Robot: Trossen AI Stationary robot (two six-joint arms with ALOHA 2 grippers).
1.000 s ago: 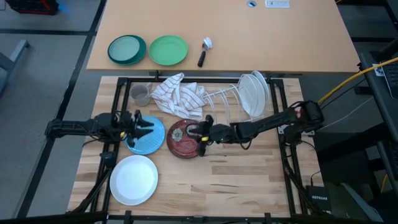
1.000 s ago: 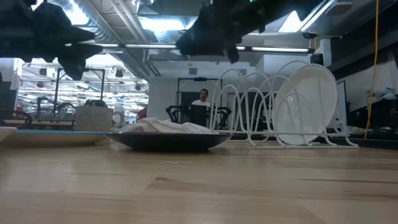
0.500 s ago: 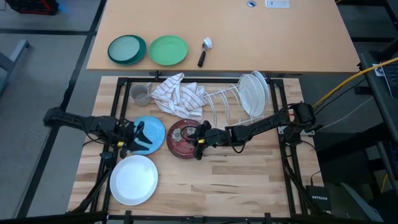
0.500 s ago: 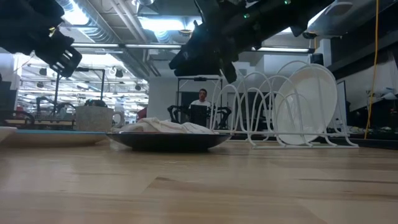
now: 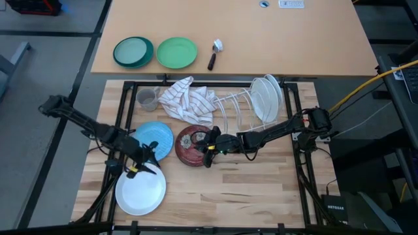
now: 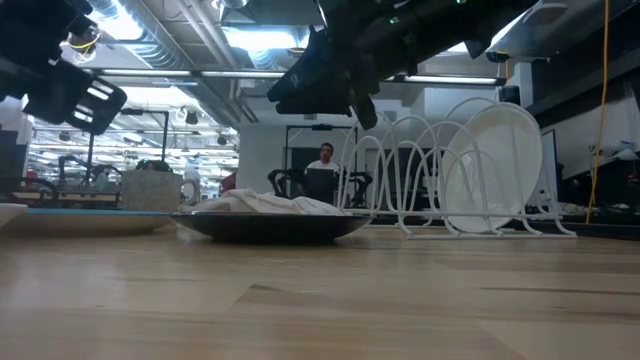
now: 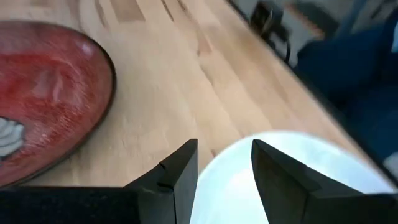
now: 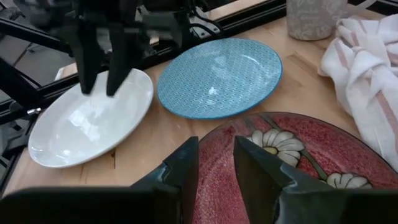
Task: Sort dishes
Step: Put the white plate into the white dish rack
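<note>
The dishes, a white plate (image 5: pixel 140 188), blue plate (image 5: pixel 159 138) and red plate (image 5: pixel 191 145) flat on the worktop (image 5: pixel 261 183) near the rack (image 5: pixel 245 104), look rigid, glossy and breakable, best pinched by the rim; left gripper (image 5: pixel 145 163) and right gripper (image 5: pixel 210 145) hover slightly parted, empty.

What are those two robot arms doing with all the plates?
They're sorting dishes. The left claw hangs open over the rim of the white plate at the table's front. The right claw hangs open above the red flowered plate. The blue plate lies flat between the two, and neither claw grips anything yet. More white plates stand upright in the wire rack at the back.
</note>
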